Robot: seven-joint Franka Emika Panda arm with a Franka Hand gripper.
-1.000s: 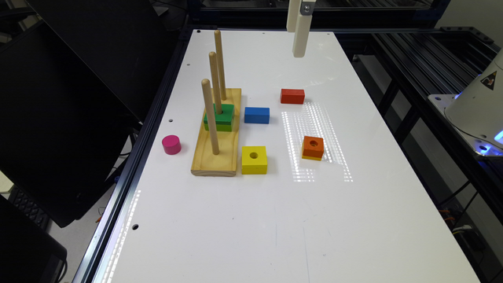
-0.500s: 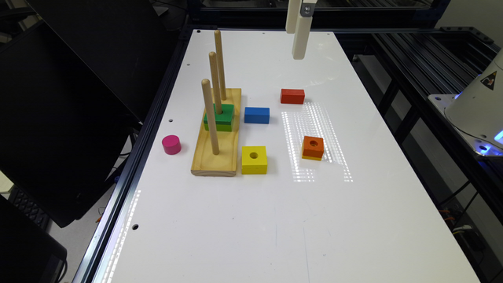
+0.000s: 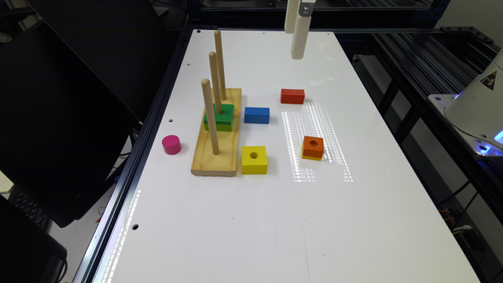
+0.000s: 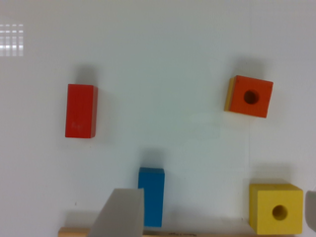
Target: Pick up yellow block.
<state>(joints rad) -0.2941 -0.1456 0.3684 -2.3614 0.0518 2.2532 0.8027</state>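
Observation:
The yellow block [image 3: 254,159] is a bright yellow square with a round centre hole. It lies flat on the white table [image 3: 251,220], right beside the near end of the wooden peg base [image 3: 217,133]. In the wrist view the yellow block [image 4: 275,213] sits at the picture's edge, just inside one fingertip. My gripper [image 3: 295,44] hangs high above the far part of the table, well away from the block. In the wrist view the gripper [image 4: 216,193] is open, with nothing between its grey fingers [image 4: 119,213].
An orange holed block [image 3: 313,147] lies toward the exterior view's right of the yellow one. A blue block [image 3: 257,115] and a red block [image 3: 292,96] lie farther back. A green block [image 3: 219,117] sits on the middle peg. A pink cylinder [image 3: 171,144] stands near the table's edge on the exterior view's left.

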